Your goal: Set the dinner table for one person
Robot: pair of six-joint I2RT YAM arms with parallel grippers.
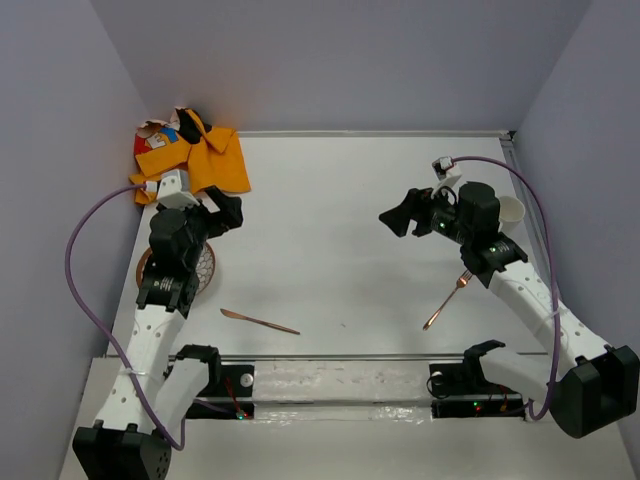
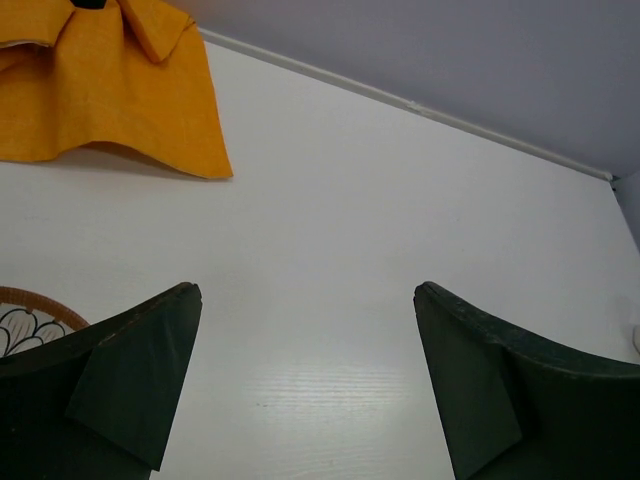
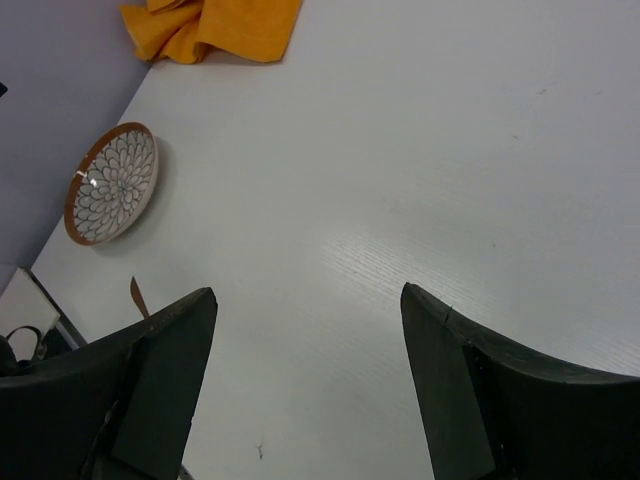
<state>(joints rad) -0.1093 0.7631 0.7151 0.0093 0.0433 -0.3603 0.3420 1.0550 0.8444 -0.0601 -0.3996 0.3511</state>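
Note:
The white dinner table (image 1: 330, 210) fills the scene. My left gripper (image 1: 228, 212) is open and empty above its left side, near an orange cloth mat (image 1: 190, 155) crumpled at the far left corner; the mat also shows in the left wrist view (image 2: 110, 90). A brown-rimmed plate with a flower pattern (image 1: 205, 268) lies partly under my left arm. A copper knife (image 1: 260, 321) lies near the front left. A copper fork (image 1: 447, 298) lies at the front right, under my right arm. My right gripper (image 1: 400, 215) is open and empty over the table's right half.
A white cup (image 1: 510, 210) stands at the right edge, behind my right arm. The plate (image 3: 112, 183), the mat (image 3: 215, 25) and the knife's tip (image 3: 137, 297) show in the right wrist view. Purple walls close the left, far and right sides.

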